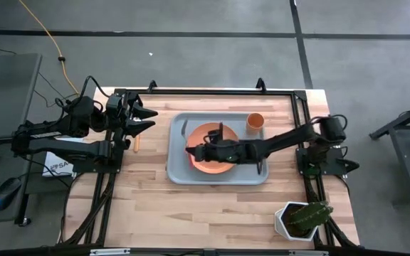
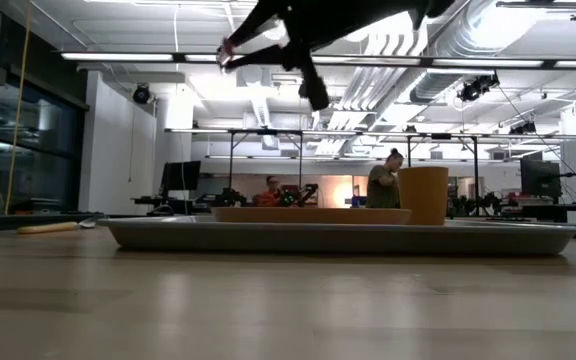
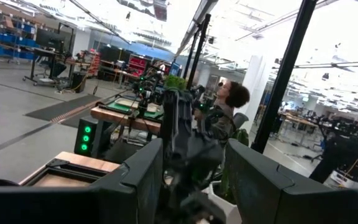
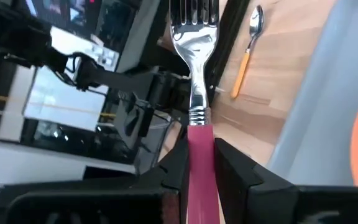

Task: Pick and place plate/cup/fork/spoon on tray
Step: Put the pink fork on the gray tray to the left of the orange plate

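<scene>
The fork [image 4: 194, 106] is clamped by its pink handle between the closed fingers of the right gripper [image 1: 191, 151], raised above the left part of the plate [image 1: 226, 167] on the tray [image 1: 179, 171]. The cup [image 1: 255, 122] stands at the tray's far right. The spoon [image 4: 247, 50] lies on the table [image 1: 191, 213] left of the tray. The left gripper [image 1: 148, 119] waits at far left, fingers parted and empty.
</scene>
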